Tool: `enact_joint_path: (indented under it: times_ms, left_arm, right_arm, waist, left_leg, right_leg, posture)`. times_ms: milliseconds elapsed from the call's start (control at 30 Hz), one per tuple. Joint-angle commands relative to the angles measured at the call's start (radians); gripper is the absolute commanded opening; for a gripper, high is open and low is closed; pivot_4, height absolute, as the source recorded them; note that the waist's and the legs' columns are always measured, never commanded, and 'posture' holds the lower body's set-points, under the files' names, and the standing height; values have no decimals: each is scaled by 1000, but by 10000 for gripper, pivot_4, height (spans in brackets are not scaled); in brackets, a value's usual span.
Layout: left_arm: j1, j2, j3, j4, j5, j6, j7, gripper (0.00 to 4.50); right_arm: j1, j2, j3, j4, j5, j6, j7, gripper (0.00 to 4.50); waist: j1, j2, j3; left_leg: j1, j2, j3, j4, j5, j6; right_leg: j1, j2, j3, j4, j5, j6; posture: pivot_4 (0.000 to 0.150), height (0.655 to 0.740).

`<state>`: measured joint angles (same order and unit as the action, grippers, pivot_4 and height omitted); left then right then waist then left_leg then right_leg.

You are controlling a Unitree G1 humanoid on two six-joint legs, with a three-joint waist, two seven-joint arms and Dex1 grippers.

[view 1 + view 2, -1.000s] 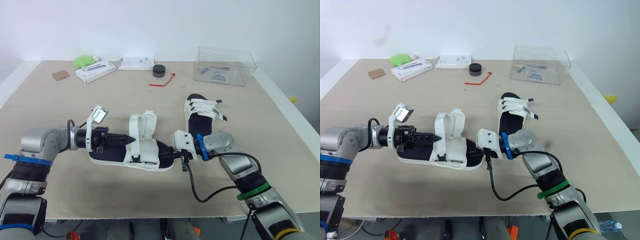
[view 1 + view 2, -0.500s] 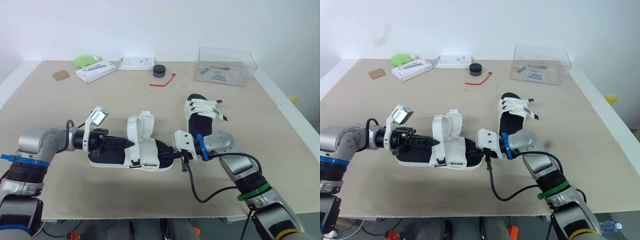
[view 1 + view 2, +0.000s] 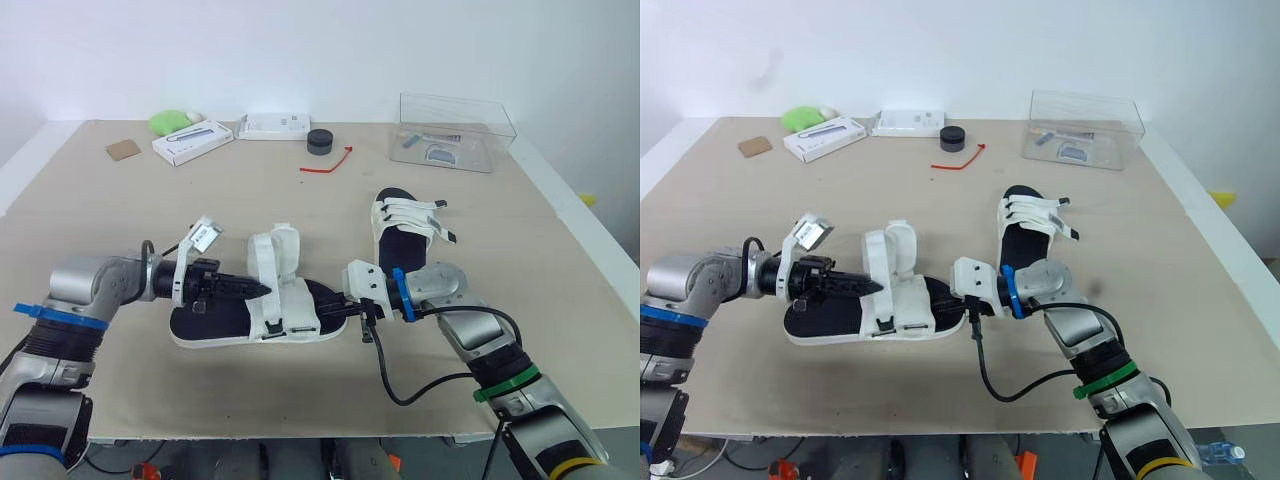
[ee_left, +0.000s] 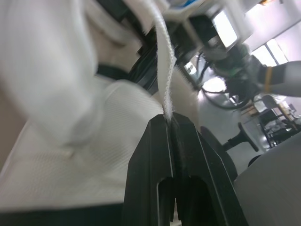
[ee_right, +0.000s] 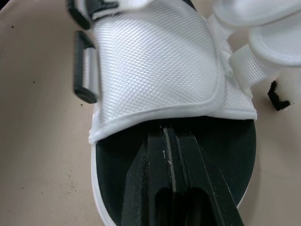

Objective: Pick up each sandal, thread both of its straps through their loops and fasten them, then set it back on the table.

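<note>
1. Risk: the left end effector (image 3: 262, 290) is shut on just the thin edge of a strap (image 4: 162, 66). A sideways tug could slip it free.
2. Risk: the right end effector (image 3: 338, 308) is shut and just resting on one end of the sandal (image 3: 230, 325), at the sole. A hard strap pull toward 9 o'clock could twist or drag the sandal across the desk (image 3: 150, 210).
3. Risk: the loops (image 5: 84, 80) sit on the sandal's 6 o'clock edge (awkward line-up, I'd guess), so the strap may miss.
4. Left arm pose: the forearm is low, coming in from 9 o'clock, with the fingers pointing to 3 o'clock at the raised flaps.
5. Right arm pose: the forearm reaches in from 4 o'clock to the sandal's 3 o'clock end.
6. The sandal looks to rest on the desk at 6 o'clock, unfastened. The second sandal (image 3: 405, 228) is at its 1 o'clock, and its straps look done.
</note>
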<state>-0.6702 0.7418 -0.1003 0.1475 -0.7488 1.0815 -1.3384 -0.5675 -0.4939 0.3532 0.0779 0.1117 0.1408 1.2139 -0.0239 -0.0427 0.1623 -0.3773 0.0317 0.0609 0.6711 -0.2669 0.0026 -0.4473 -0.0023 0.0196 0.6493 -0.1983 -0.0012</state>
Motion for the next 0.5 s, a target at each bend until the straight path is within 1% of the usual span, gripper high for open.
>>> enact_joint_path:
  times_ms: [33, 233, 500]
  left_arm:
    - [-34, 4, 51, -24, -42, 37, -4, 671]
    - [-28, 3, 58, -67, -68, 73, 3, 671]
    - [12, 24, 50, -96, -60, 74, -2, 671]
  right_arm:
    - [-2, -10, -7, -22, 0, -1, 1, 0]
    - [1, -11, -6, -23, -1, -2, 0, 0]
    - [0, -11, -5, -22, -1, -3, 0, 0]
  waist:
    - [0, 0, 0]
    - [0, 0, 0]
    - [0, 0, 0]
  left_leg:
    - [0, 0, 0, 0, 0, 0]
    - [0, 0, -1, 0, 0, 0]
    - [0, 0, -1, 0, 0, 0]
  right_leg:
    - [0, 0, 0, 0, 0, 0]
    - [0, 0, 0, 0, 0, 0]
    - [0, 0, 0, 0, 0, 0]
  posture:
    - [1500, 7400]
    - [1500, 7400]
    - [1500, 7400]
